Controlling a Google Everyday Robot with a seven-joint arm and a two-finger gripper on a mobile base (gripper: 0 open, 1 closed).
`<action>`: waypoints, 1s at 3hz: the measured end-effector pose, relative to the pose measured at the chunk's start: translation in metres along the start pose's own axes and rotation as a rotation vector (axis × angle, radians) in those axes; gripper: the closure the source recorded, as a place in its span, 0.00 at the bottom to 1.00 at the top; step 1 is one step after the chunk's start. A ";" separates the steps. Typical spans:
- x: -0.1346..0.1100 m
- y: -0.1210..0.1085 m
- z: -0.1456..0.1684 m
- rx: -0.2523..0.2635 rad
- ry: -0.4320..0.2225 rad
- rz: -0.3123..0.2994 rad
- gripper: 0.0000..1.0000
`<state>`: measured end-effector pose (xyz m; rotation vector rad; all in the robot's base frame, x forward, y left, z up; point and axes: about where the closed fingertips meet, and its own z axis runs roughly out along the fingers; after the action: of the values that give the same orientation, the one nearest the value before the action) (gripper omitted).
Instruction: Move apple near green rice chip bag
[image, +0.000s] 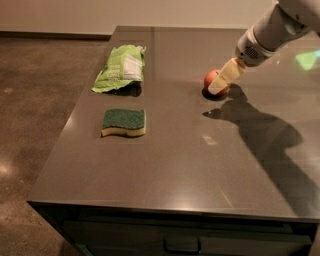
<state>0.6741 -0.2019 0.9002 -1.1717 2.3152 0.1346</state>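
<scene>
The small red apple (210, 78) sits on the dark grey table (190, 165), right of centre toward the back. My gripper (219, 87) comes down from the upper right and is right at the apple, its cream tip covering the apple's right side. The light-green rice chip bag (120, 67) with a white label lies at the back left of the table, well to the left of the apple.
A yellow sponge with a dark green top (124, 122) lies on the left part of the table, in front of the bag. The table's left edge (70, 125) drops to a concrete floor. A drawer handle (181, 247) shows below the front edge.
</scene>
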 end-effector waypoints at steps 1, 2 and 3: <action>-0.005 -0.003 0.019 -0.039 -0.018 0.030 0.00; -0.006 -0.003 0.035 -0.063 -0.022 0.035 0.00; -0.004 -0.002 0.041 -0.070 -0.024 0.032 0.18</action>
<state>0.6953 -0.1871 0.8677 -1.1612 2.3258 0.2419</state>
